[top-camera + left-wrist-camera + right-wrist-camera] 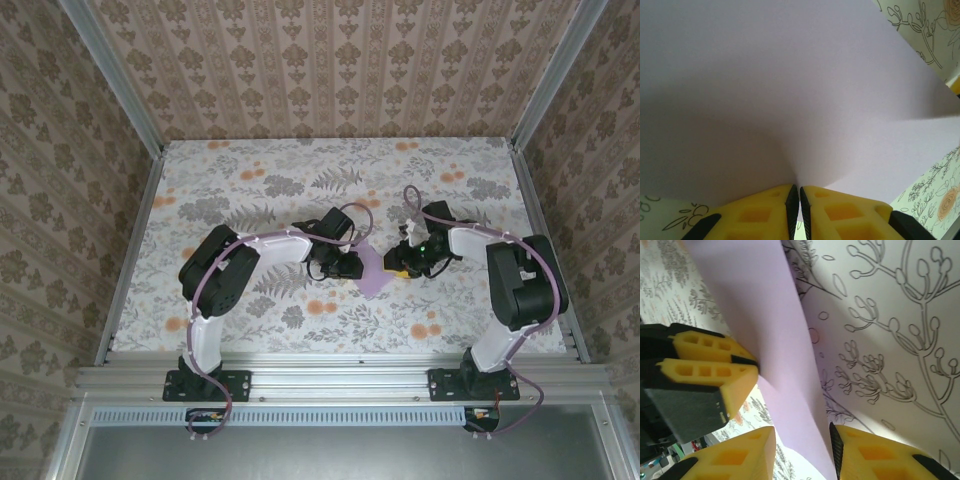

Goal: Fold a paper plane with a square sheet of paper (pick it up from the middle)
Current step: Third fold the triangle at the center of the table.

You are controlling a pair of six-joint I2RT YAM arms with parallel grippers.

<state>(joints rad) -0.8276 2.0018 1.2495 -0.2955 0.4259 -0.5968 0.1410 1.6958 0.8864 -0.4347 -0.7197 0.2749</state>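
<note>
The square sheet of paper (376, 275) is at the middle of the table (300, 170), between the 2 arms. It is not lying flat: the wrist views show it lifted and bowed, with a soft bend running through it but no sharp crease that can be confirmed. No plane shape is present, so folding is judged to be at an early step. The left gripper (799, 210) is clamped on the sheet, its 2 yellow fingers (705, 345) pressed together with only the paper between them. This grip appears to serve as the anchor that keeps the sheet off the patterned surface so the other arm can work on it. The right gripper (802, 455) faces it from the opposite side, jaws apart, with the sheet passing through the gap; whether either pad touches the paper cannot be told. Judgement: the right jaws are placed to take a 2nd hold near the 1st, so the bend can be set between 2 grips. Risk: thin paper may slip or wrinkle at the pinch.
</note>
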